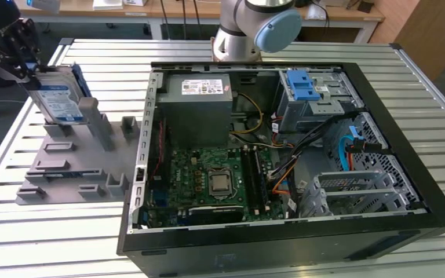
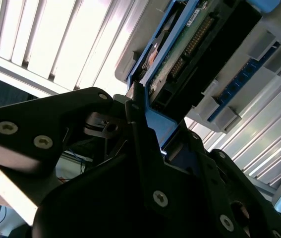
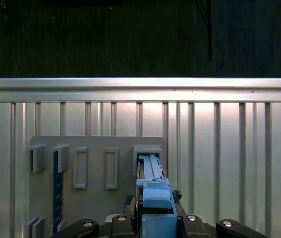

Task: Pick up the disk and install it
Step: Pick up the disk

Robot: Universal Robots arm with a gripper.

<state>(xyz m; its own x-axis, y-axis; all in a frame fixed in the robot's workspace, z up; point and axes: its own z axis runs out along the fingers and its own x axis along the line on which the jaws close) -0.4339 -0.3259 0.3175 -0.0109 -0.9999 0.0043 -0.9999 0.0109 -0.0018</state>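
In the exterior view the disk stands on edge, slightly tilted, at the far end of a grey slotted holder at that view's left. It is silver-grey with a blue-and-white label and blue rails. My gripper comes down on its upper end from that view's left. In the second wrist view a dark finger presses against the disk's blue rail, and the disk's circuit-board side runs away from it. In the first wrist view the blue rail sits between the gripper fingers, over a holder slot.
An open computer case lies flat in the middle of the slatted metal table. Inside are a drive bay with a bright blue latch, a grey power-supply box, a motherboard and a metal cage. The arm's base stands behind.
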